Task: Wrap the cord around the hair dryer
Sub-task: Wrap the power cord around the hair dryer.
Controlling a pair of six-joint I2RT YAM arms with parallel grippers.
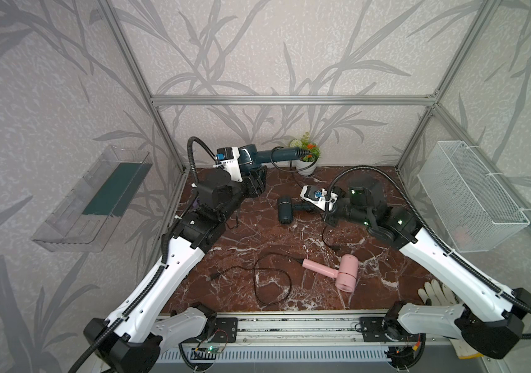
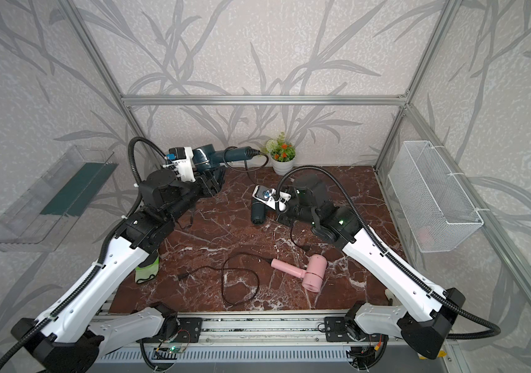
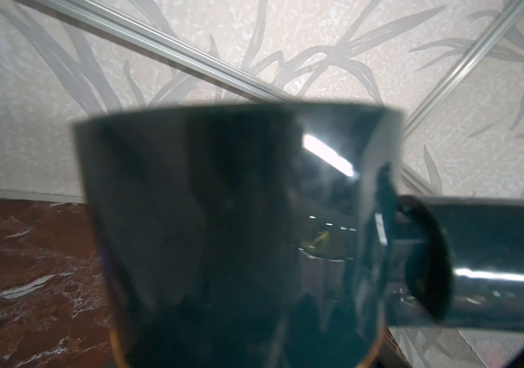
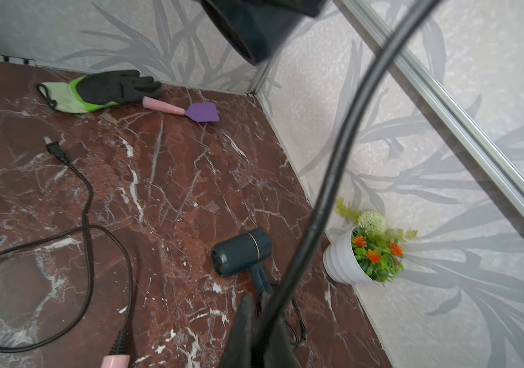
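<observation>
A dark teal hair dryer (image 1: pixel 248 156) hangs in the air at the back left, its handle (image 2: pixel 238 151) pointing towards the flower pot. My left gripper (image 1: pixel 253 181) is shut on its barrel, which fills the left wrist view as a glossy body (image 3: pixel 222 223) and hides the jaws. Its black cord (image 1: pixel 296 181) loops off the handle end and drops to my right gripper (image 4: pixel 259 318). That gripper is shut on the cord (image 4: pixel 334 172) low over the table's middle.
A smaller teal dryer (image 4: pixel 241 251) lies just under my right gripper. A pink dryer (image 1: pixel 345 273) and its looped black cord (image 1: pixel 270 281) lie at the front. The flower pot (image 1: pixel 306 158) stands at the back, a green-black glove (image 4: pixel 101 89) and purple spatula (image 4: pixel 190 110) at the left, a wire basket (image 1: pixel 471 200) on the right wall.
</observation>
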